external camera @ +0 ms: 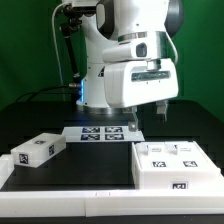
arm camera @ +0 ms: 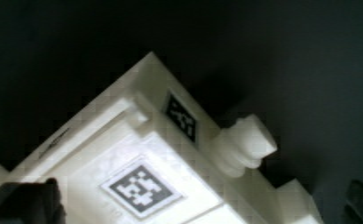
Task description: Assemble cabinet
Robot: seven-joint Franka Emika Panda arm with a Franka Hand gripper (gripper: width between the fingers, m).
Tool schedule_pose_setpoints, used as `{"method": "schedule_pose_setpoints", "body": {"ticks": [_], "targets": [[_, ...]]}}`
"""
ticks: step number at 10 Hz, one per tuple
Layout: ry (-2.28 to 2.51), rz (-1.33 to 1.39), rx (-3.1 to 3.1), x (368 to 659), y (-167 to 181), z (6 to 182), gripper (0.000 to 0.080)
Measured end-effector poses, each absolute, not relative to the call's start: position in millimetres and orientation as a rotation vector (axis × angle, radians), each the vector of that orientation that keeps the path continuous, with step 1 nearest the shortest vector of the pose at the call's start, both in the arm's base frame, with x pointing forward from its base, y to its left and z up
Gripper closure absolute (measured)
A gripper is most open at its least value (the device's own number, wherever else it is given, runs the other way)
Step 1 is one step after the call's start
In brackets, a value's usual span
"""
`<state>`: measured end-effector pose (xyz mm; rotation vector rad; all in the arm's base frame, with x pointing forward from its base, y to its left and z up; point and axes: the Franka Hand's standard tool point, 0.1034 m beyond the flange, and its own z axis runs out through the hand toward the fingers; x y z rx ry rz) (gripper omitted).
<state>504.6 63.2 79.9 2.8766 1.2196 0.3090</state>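
The cabinet [external camera: 175,165] is a large white box with several black-and-white tags, lying flat at the exterior view's right front. A smaller white tagged block [external camera: 35,152] lies apart at the exterior view's left. My gripper [external camera: 147,113] hangs above the table, just behind the cabinet's far-left corner, not touching it. In the wrist view the cabinet's corner [arm camera: 151,140] fills the lower middle, with two tags and a rounded knob [arm camera: 249,140] on its side. My gripper [arm camera: 196,205] is open, its dark fingertips [arm camera: 27,200] wide apart at either side, nothing held.
The marker board [external camera: 100,132] lies flat at the arm's base, between the two white parts. Black cloth covers the table; a white rim [external camera: 60,205] runs along the front. Cables hang behind the arm at the exterior view's left.
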Motion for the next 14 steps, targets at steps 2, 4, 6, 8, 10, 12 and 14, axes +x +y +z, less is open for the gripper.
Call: {"method": "schedule_pose_setpoints", "body": {"ticks": [2, 4, 6, 8, 10, 12, 14], "targets": [[0.993, 0.343, 2.992, 505, 70, 76.4, 0.0002], [0.844, 0.358, 3.057, 505, 69, 74.4, 0.0002], [0.63, 0.353, 3.132, 505, 71, 74.1, 0.0002], [0.363, 0.343, 3.197, 504, 79, 74.5, 0.0002], [0.226, 0.35, 3.217, 501, 82, 70.8, 0.0002], [0.1, 0.351, 3.239, 500, 82, 67.2, 0.0002], [0.087, 0.35, 3.242, 499, 82, 66.9, 0.0002]]}}
